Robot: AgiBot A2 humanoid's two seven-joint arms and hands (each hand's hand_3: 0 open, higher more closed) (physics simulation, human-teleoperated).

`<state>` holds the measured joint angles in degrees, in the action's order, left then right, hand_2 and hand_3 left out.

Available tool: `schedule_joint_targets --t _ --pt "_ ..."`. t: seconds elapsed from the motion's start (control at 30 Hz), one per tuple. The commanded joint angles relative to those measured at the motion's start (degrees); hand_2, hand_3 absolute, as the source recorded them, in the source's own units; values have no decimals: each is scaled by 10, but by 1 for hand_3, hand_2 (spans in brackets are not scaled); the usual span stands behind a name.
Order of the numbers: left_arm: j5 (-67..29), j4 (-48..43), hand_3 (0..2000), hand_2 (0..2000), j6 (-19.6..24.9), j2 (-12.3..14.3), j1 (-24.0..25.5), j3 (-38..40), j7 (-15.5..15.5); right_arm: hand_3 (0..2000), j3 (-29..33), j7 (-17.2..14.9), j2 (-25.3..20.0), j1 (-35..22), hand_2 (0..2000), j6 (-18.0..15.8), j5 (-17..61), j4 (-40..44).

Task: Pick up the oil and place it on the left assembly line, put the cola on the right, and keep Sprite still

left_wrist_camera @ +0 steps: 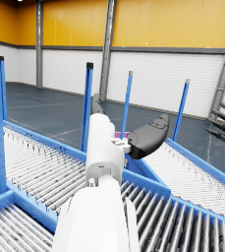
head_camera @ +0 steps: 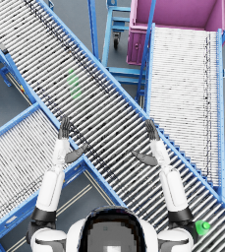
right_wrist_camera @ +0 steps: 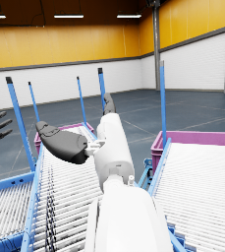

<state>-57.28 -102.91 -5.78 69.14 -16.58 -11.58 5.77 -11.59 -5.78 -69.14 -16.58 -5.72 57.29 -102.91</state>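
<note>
Green shows in two places: a faint patch further up the middle belt, left of centre, and a green bottle on the middle belt, near, right of the right arm (likely Sprite, so leave it). The left hand and right hand hover wide and empty. No oil or cola shows, so the robot should wait.

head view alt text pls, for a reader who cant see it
The left hand and right hand hover open and empty over a diagonal roller conveyor. A left side conveyor and right side conveyor flank it, a pink bin beyond the right one. A green bottle sits by the right arm.
</note>
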Motion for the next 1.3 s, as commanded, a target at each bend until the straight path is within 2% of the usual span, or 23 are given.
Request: schedule_joint_targets --t 0.03,1.3 --pt "0 0 0 0 0 0 0 0 0 0 0 0 0 0 0 0 0 0" --pt "0 0 0 0 0 0 0 0 0 0 0 0 0 0 0 0 0 0"
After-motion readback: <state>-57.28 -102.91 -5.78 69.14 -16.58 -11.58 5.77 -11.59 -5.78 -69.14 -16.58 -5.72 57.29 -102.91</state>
